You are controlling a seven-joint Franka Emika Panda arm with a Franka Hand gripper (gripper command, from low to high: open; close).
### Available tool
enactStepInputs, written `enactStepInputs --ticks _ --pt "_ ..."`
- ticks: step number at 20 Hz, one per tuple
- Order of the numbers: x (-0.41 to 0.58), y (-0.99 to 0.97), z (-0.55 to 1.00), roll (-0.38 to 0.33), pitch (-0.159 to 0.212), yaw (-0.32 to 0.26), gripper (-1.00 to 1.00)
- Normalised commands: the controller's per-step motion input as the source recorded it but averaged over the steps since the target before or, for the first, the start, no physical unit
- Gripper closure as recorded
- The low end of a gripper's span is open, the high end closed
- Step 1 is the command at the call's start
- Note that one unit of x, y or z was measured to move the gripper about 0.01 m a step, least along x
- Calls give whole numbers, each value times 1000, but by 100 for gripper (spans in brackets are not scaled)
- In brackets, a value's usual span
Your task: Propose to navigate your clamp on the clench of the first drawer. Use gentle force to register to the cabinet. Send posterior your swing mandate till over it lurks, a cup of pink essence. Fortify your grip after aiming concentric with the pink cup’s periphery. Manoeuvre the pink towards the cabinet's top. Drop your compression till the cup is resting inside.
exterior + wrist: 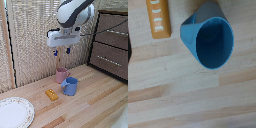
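Note:
My clamp [62, 51] hangs from the bulky white arm well above the wooden table, its two short blue-tipped fingers apart and holding nothing. Below it stands the pink cup [61, 75], a pale pink mug against the wicker wall. A blue mug [70, 86] sits just in front of the pink one, and in the wrist view this blue mug [212, 41] is seen from above, open mouth showing. The pink cup is out of the wrist view. The cabinet [111, 45], dark brown with slim silver bar handles, stands at the exterior view's right with its drawers closed.
A yellow-orange block [52, 94] with white marks lies beside the blue mug, and in the wrist view the block [158, 19] shows near the frame's edge. A white patterned plate [15, 113] rests at the exterior view's lower left. A wicker screen backs the table.

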Motion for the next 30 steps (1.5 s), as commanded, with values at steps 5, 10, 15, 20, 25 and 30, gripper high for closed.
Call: enactStepInputs --ticks 5,10,15,20,25,30 --pt "-150 -142 286 -157 -115 232 -100" --pt "-181 -190 247 -198 -157 252 -100" --pt "-198 -166 210 -231 -120 236 -100" --pt "-206 -103 53 -320 -6 200 -100" --pt "-200 -79 0 -364 0 182 -100" --pt "-173 -90 0 -373 0 179 -100"
